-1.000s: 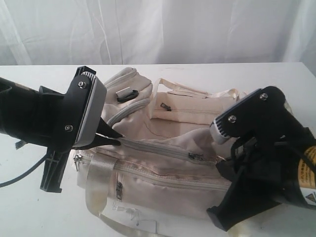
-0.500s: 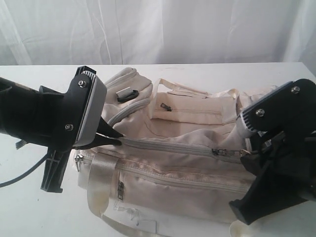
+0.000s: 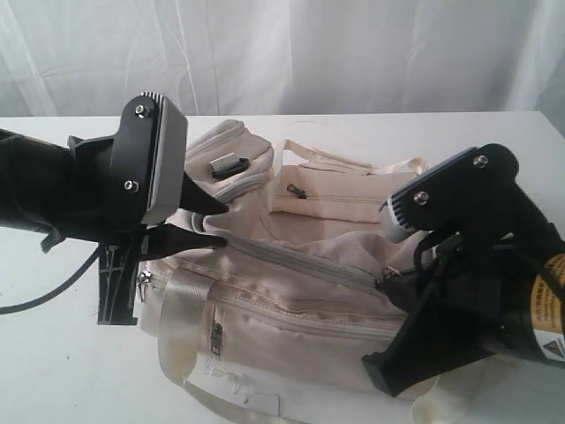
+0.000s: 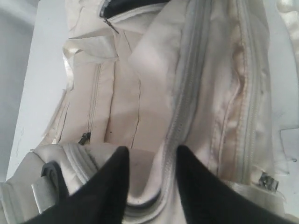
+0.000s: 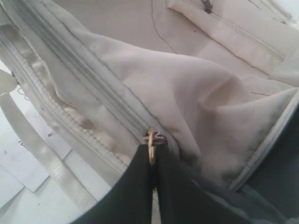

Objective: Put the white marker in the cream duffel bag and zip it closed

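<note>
1. Right gripper [image 5: 152, 153] is pinched tight on the brass-coloured zip pull [image 5: 150, 142], its two black fingers pressed flat against each other with the ring between them.
2. Left gripper [image 4: 152, 156] stands with its jaws parted and holds nothing. Its black fingertips [image 4: 119, 161] sit over the opposite end of the same zip, one on either side of the track. Whether they touch the cloth I cannot tell.
3. The cream duffel bag [image 3: 300, 309] lies lengthwise on the table between the two arms, with its top facing up.
4. Its grey main zip [image 3: 300, 261] runs closed from beside the left fingertips to the pull. The stretch past the pull is hidden behind the right gripper.
5. On the bag's far side is a pocket with a small zip [image 3: 291, 189]. A black clip [image 3: 231, 165] sits on the far left end, and a shiny strap [image 3: 181, 305] crosses the near face.
6. Beneath the bag is the white table [image 3: 371, 132], with a pale curtain [image 3: 353, 53] hanging behind it.
</note>
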Available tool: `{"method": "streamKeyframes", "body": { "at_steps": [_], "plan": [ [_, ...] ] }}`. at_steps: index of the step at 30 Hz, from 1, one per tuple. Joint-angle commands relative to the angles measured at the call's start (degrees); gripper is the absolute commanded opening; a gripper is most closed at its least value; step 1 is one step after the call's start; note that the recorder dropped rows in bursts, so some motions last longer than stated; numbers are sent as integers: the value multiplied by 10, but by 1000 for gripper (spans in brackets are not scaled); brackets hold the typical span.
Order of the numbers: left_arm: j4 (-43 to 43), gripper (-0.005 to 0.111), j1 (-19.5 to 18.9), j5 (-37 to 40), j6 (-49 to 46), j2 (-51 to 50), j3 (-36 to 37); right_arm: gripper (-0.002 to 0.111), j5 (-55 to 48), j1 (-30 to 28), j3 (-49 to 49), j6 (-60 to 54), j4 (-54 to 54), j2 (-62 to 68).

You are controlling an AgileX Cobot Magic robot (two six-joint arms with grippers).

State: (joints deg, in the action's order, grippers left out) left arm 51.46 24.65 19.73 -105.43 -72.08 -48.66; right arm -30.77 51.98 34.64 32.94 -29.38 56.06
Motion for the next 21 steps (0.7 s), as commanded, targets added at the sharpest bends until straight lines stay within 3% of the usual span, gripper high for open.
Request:
{"method": "streamKeyframes", "body": {
  "at_steps": [1, 9, 11, 15, 21],
  "plan": [
    [33, 61, 1, 25, 6, 9, -1, 0, 28, 0, -1, 3, 1, 16],
    [39, 60, 2, 100, 3, 65, -1, 0, 31, 0, -1, 3, -2, 17],
    [41, 60, 17, 122, 3, 68, -1, 0, 33, 0, -1, 3, -4, 17],
    [40, 60, 54, 79, 2, 59, -1, 0, 42, 0, -1, 3, -5, 17],
    [38, 61, 73, 52, 2, 35, -1, 0, 42, 0, -1, 3, -5, 17]
  ]
}}
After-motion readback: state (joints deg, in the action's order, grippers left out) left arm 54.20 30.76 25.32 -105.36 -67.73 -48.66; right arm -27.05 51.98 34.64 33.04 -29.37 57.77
